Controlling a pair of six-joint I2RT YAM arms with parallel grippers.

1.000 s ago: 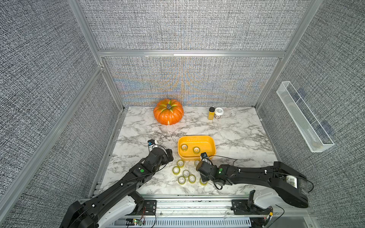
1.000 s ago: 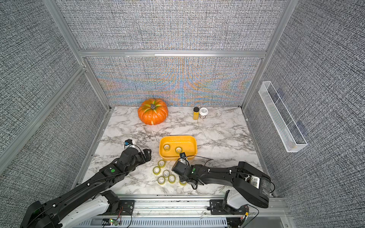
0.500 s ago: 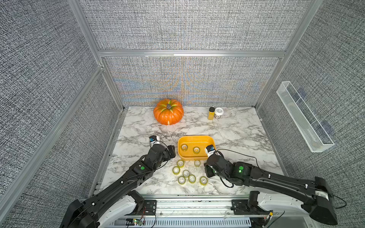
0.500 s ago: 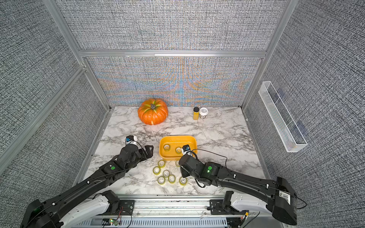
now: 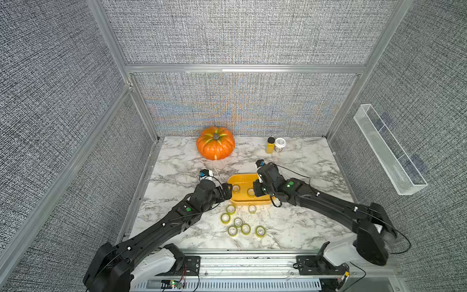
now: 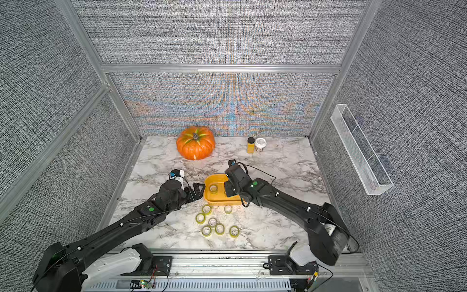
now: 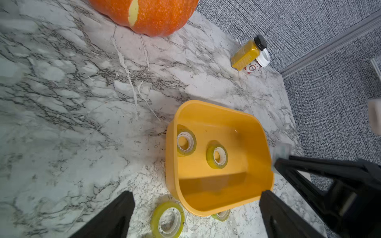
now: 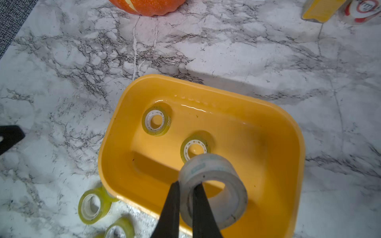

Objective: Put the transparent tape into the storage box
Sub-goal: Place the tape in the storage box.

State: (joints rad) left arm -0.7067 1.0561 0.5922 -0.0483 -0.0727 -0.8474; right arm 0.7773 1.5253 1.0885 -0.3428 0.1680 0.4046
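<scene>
1. A tape roll (image 8: 214, 189) hangs pinched in the right gripper (image 8: 186, 185), with one finger through its core and one outside, above the box (image 8: 288, 131).
2. Two more rolls (image 8: 156, 121) lie flat in the box just past the fingertips; the held one covers part of the nearer.
3. In both top views the gripper's body hides the held roll.
4. The left gripper (image 7: 195, 192) stands spread wide and empty, just beside the box's end.
5. Seven rolls (image 5: 237, 222) lie on the table (image 5: 303, 156) on the near side of both grippers; one (image 7: 221, 215) is half hidden by the box.

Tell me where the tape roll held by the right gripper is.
In the right wrist view, the held tape roll, pinched by the right gripper, hangs over the storage box, close to two rolls lying inside.
</scene>
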